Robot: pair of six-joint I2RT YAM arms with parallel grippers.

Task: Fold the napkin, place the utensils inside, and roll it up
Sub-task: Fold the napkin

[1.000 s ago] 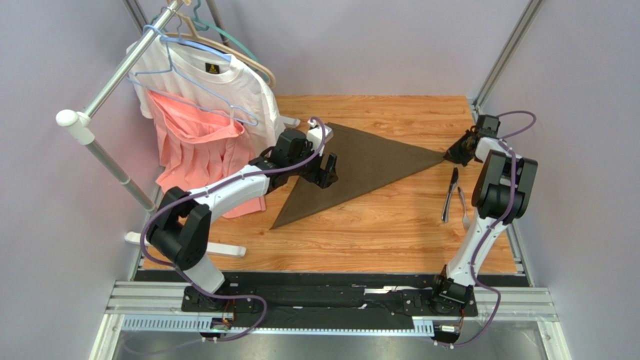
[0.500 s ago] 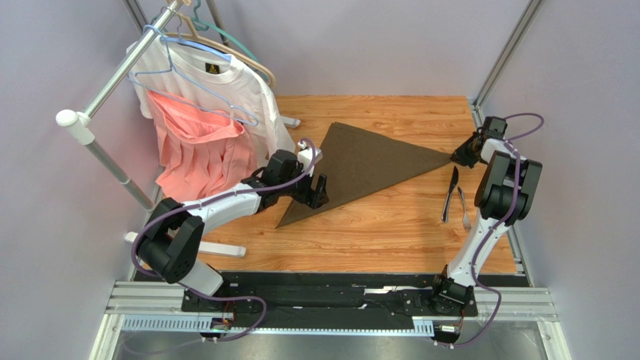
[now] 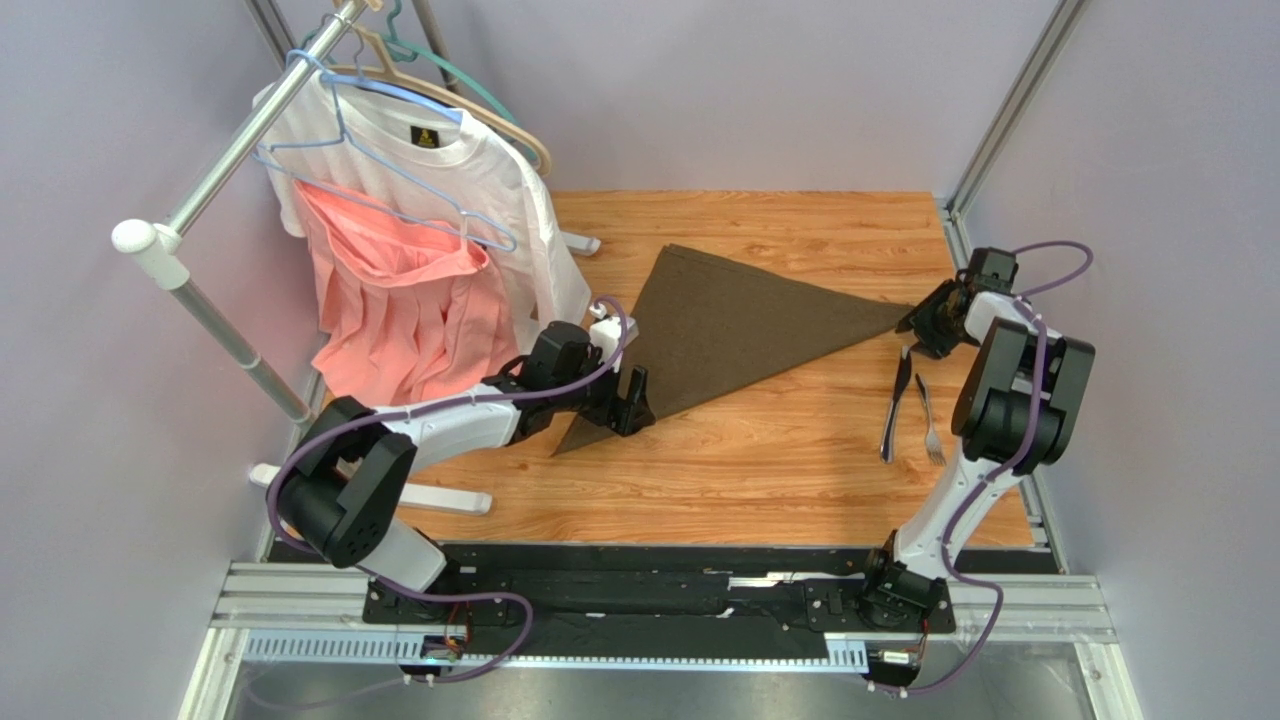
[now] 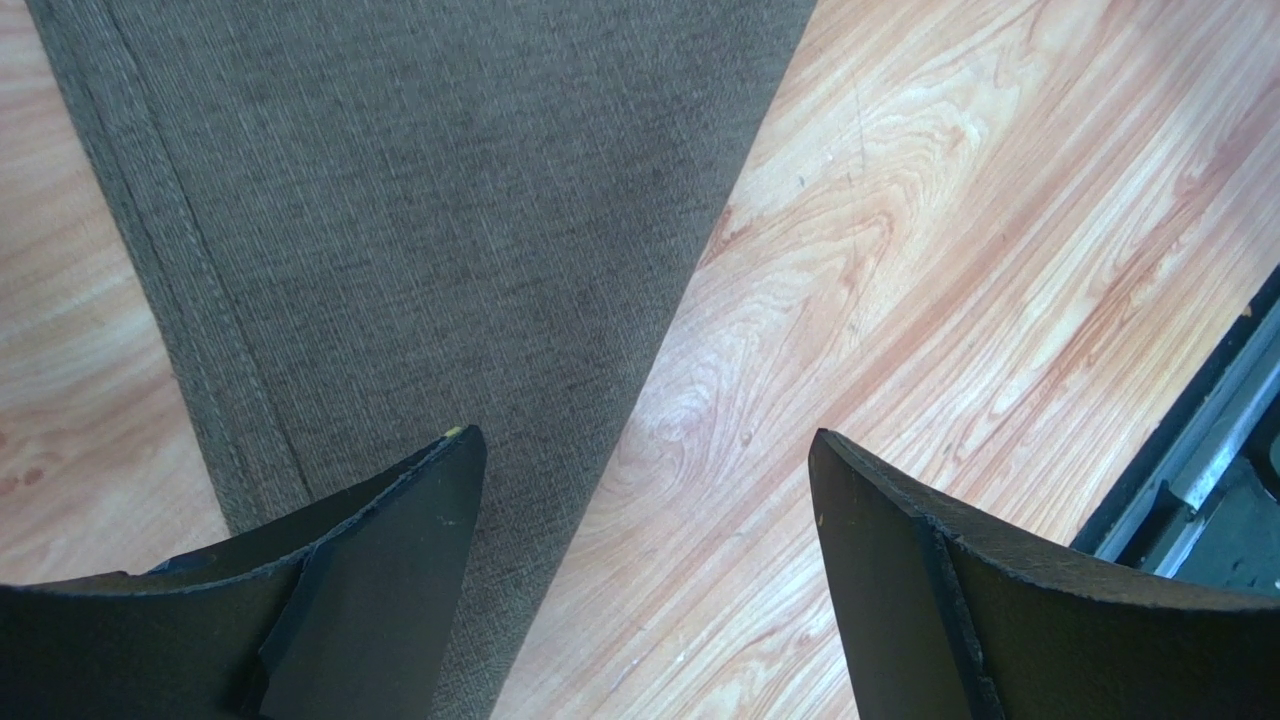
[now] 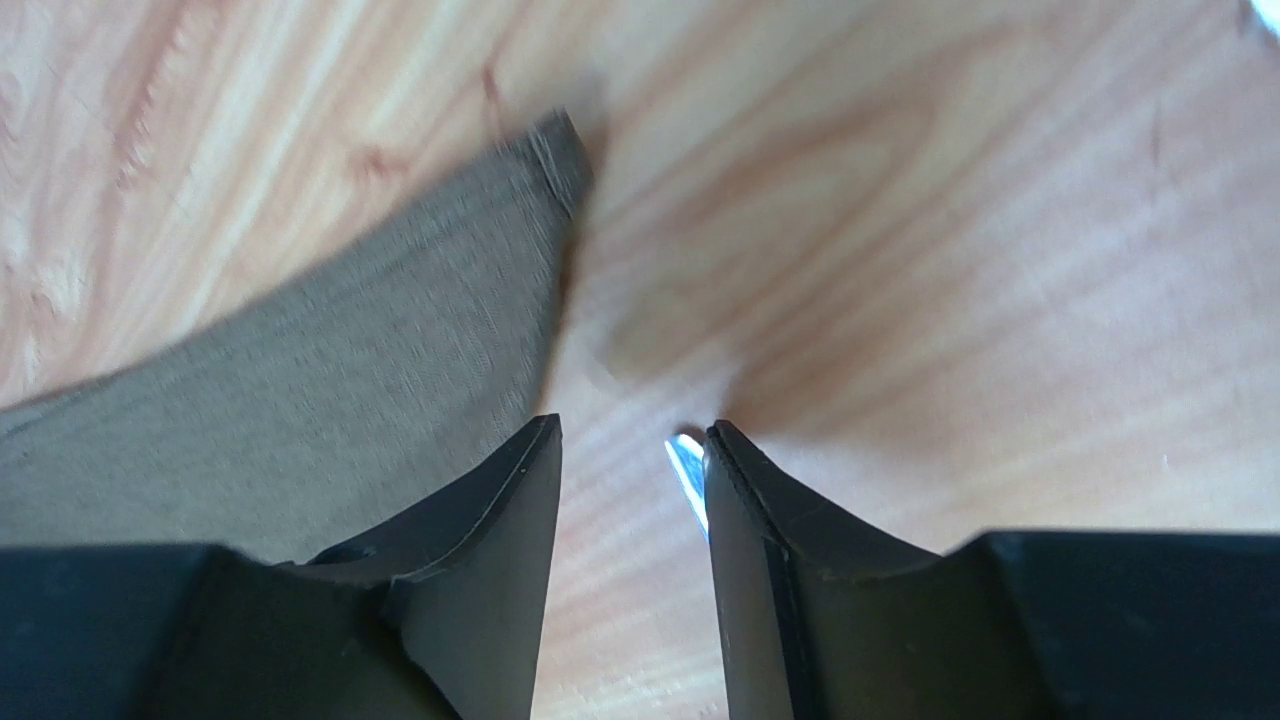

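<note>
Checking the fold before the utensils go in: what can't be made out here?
- Napkin layers: top view too small to show whether edges align; left wrist view cuts the cloth off.
- Silver sliver: right wrist view, fork or knife unclear; the right gripper hides the rest.

Your top camera sits high at 6 o'clock of the table [image 3: 781,450], looking down and forward over all of it. Both wrist cameras look down from very near: left toward 9 o'clock, right toward 3. All three share the napkin [image 3: 736,323].
</note>
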